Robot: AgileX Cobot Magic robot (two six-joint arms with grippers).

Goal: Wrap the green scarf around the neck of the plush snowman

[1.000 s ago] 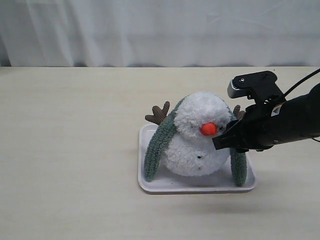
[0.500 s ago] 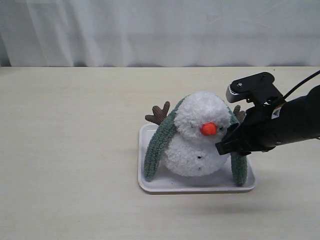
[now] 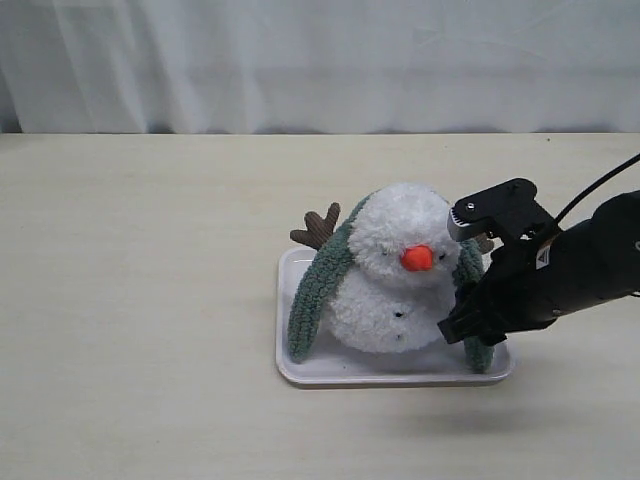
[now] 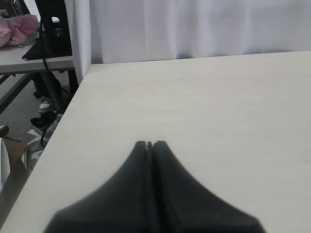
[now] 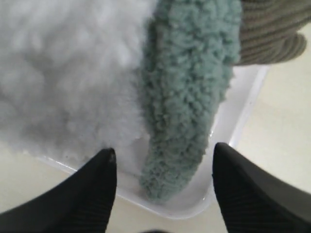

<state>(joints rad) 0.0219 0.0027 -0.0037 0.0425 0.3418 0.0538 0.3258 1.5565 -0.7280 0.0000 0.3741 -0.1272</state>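
Mid-wrap: fuzzy sage-green knit scarf (image 3: pixel 318 285) draped over fluffy white plush snowman (image 3: pixel 385 305), ends uncrossed. Right gripper (image 5: pixel 164 150) released, astride right-hand tail; left gripper (image 4: pixel 150 144) clenched, empty. Next: pinch tail, cross over front.

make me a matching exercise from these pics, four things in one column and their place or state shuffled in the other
Column A
1. green scarf
2. plush snowman
3. left gripper
4. right gripper

Column B
a. shut, facing the table
b. sitting in the white tray
c. open, straddling a hanging scarf end
d. draped over the snowman, an end hanging down each side

Pairs: 1-d, 2-b, 3-a, 4-c
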